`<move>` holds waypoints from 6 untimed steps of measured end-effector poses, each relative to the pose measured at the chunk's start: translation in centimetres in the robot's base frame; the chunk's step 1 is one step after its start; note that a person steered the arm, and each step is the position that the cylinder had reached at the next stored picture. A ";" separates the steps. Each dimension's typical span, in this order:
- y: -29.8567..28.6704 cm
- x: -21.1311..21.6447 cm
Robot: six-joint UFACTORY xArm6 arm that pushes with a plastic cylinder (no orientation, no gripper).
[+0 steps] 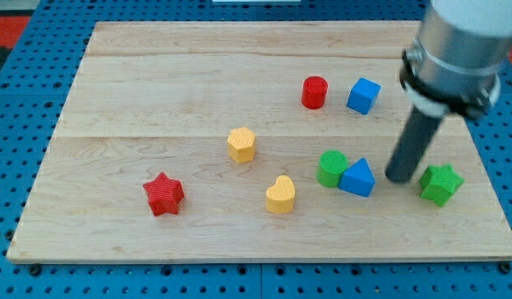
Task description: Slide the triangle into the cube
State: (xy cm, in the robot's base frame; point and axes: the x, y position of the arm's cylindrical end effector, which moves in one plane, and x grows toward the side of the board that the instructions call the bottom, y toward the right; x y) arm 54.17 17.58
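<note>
The blue triangle point(358, 178) lies at the view's lower right, touching a green cylinder point(331, 168) on its left. The blue cube point(363, 95) sits above it, toward the view's top right, next to a red cylinder point(314, 92). My tip point(398, 178) rests on the board just right of the blue triangle, a small gap apart, and left of a green star point(441, 183). The rod rises from the tip toward the view's top right.
A yellow hexagon point(241, 144) sits mid-board. A yellow heart point(280, 195) and a red star point(163, 194) lie lower left of the triangle. The wooden board point(156, 83) ends close below and right of the green star.
</note>
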 end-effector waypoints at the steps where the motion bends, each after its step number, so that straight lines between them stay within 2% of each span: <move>1: -1.3 5.7; 2: -6.0 0.8; 4: -3.6 -8.5; 5: -2.9 -10.6; 6: -3.3 -5.5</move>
